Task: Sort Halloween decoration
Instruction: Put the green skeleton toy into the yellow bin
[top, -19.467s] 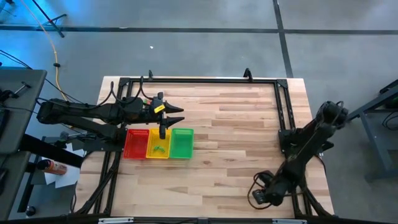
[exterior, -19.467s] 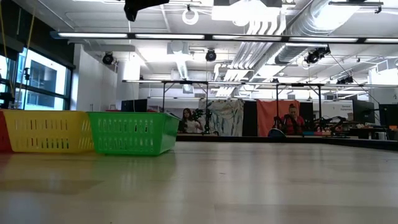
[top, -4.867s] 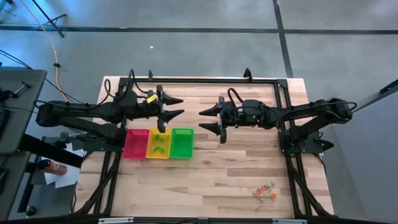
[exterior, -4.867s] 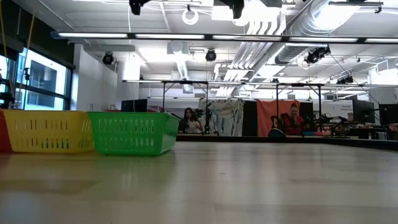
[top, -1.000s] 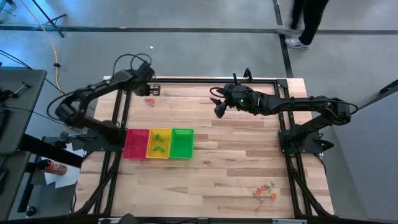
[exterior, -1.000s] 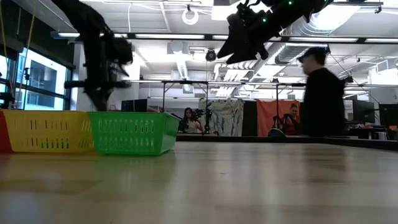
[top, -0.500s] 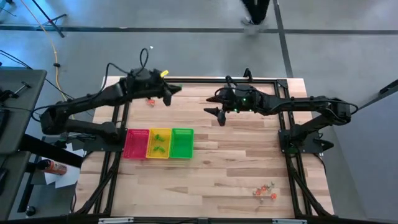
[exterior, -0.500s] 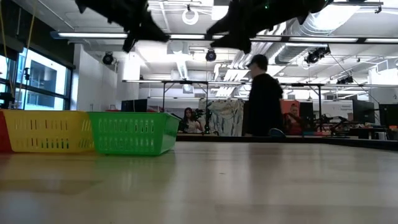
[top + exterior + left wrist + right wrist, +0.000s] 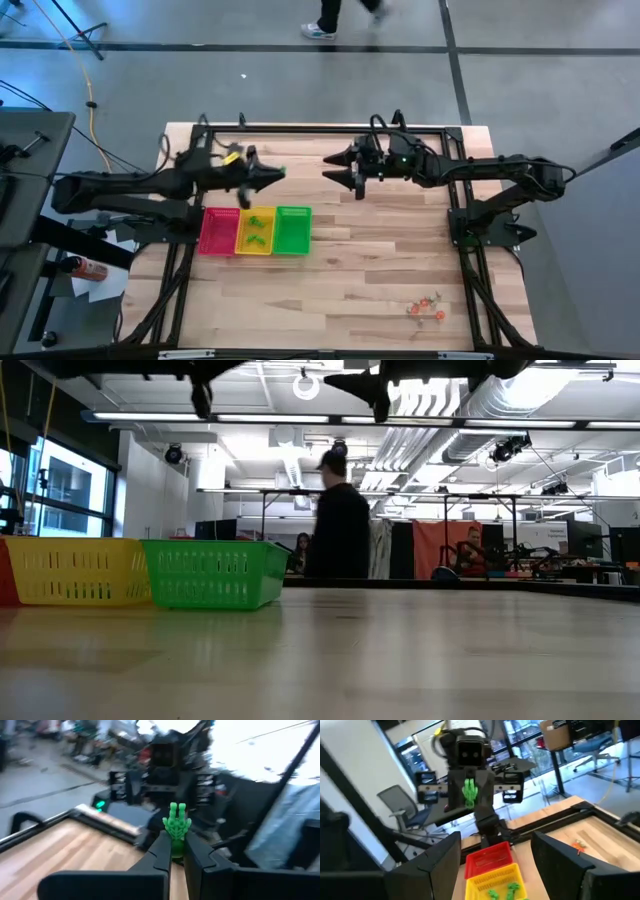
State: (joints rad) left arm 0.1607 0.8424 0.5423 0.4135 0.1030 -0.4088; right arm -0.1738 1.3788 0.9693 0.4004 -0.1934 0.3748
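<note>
Since a second before, my left gripper (image 9: 272, 173) had swung from the table's far-left corner toward the trays, clenched on a green trinket (image 9: 176, 827). My right gripper (image 9: 333, 172) hung facing it, fingers spread, holding nothing.

Place: robotics lab or workshop
Evidence: exposed ceiling ducts (image 9: 470, 400), workbenches (image 9: 560, 575) at 3 o'clock, office chair (image 9: 395, 802), person (image 9: 338, 520) walking past
</note>
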